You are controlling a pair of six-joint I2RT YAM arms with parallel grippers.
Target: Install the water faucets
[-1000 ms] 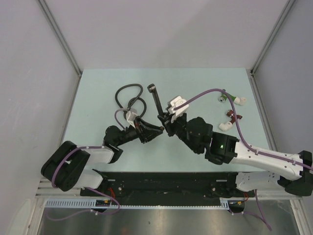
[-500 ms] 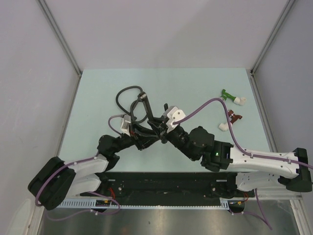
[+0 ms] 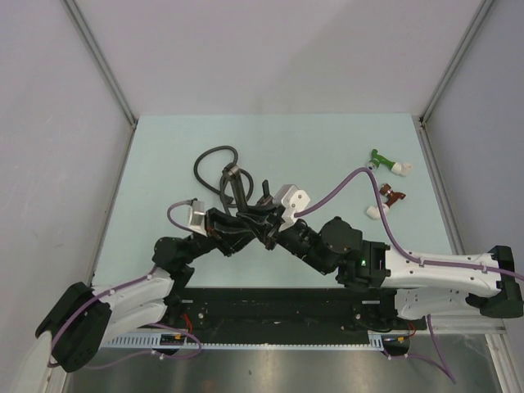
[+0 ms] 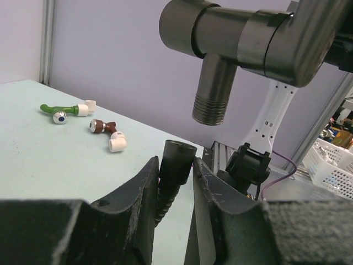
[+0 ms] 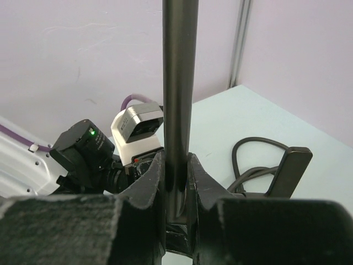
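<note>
Pale green table — plain grey walls, aluminium corner posts.

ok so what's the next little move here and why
Probably ease the right gripper over and down so the faucet lines its threaded stub up with the hose end. In the left wrist view the stub hangs above and to the right of the hose's open mouth, apart from it, while the left gripper is part open around the hose end.

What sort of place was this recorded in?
Probably a robotics lab test cell: pale green tabletop boxed in by plain grey wall panels on aluminium posts, with plumbing parts, a slim dark metal faucet and coiled black flexible hose.
</note>
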